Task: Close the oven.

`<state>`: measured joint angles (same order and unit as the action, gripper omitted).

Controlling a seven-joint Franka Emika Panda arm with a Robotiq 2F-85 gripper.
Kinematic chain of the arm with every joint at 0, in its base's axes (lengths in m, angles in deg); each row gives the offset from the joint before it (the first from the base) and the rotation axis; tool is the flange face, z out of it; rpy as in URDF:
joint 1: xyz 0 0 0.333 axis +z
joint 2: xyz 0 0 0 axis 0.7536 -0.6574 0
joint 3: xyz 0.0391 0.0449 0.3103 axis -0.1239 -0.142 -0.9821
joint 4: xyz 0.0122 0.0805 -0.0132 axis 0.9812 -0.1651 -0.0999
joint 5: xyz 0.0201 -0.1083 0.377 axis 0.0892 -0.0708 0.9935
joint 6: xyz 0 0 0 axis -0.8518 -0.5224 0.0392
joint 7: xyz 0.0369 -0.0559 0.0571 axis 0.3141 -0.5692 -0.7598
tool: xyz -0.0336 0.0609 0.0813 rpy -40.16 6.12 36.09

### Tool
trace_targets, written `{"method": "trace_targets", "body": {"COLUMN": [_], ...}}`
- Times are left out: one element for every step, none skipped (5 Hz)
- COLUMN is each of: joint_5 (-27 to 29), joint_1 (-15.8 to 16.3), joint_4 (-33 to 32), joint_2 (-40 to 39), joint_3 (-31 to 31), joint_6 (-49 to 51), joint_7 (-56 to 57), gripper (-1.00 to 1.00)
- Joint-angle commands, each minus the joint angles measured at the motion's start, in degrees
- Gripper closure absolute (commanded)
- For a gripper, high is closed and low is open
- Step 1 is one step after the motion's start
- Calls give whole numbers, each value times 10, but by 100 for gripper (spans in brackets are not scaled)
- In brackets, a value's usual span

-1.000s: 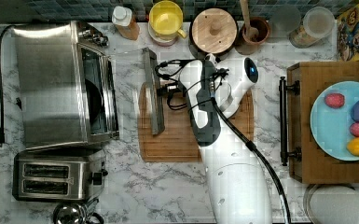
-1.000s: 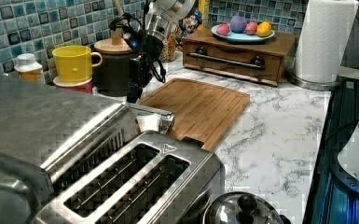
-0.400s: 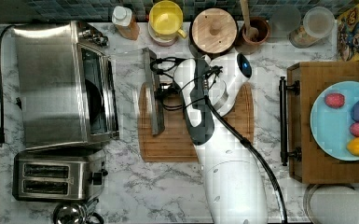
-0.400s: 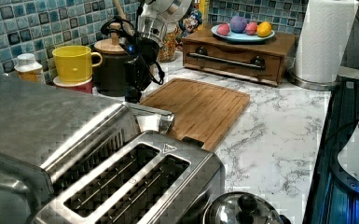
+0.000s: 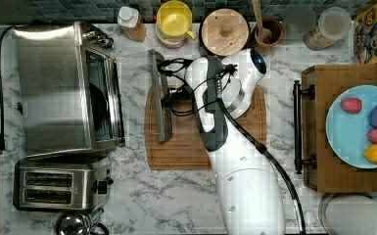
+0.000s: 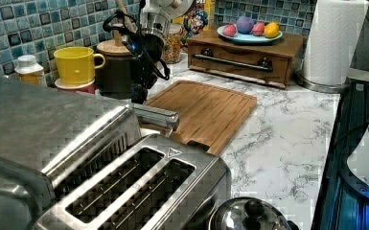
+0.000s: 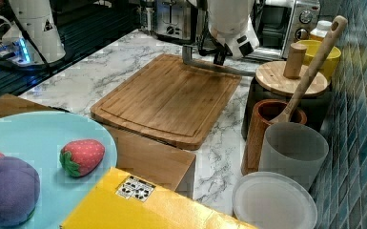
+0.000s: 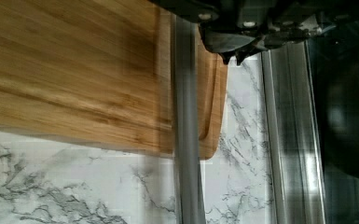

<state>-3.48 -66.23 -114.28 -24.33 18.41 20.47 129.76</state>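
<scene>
Oven (image 5: pixel 66 88) at 9 o'clock of the top view; door dropped flat, handle (image 5: pixel 158 95) hanging over the board (image 5: pixel 205 129) edge. End effector (image 5: pixel 169 98) sits at the handle; gripper closed. To do it well: likely get under the bar mid-length, lift in an arc about the door hinge, then push toward 9 o'clock until it seats.
</scene>
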Motion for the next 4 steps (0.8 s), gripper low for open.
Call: {"method": "trace_targets", "body": {"joint_5": [22, 24, 4, -38], "joint_1": [58, 69, 95, 117], "joint_4": [16, -3, -24, -33], "joint_2": [109, 143, 171, 187], "joint_3": [-89, -99, -102, -112], "joint_6": [15, -13, -58, -91], "joint_7": [5, 4, -20, -61], "gripper": [100, 100, 100, 100]}}
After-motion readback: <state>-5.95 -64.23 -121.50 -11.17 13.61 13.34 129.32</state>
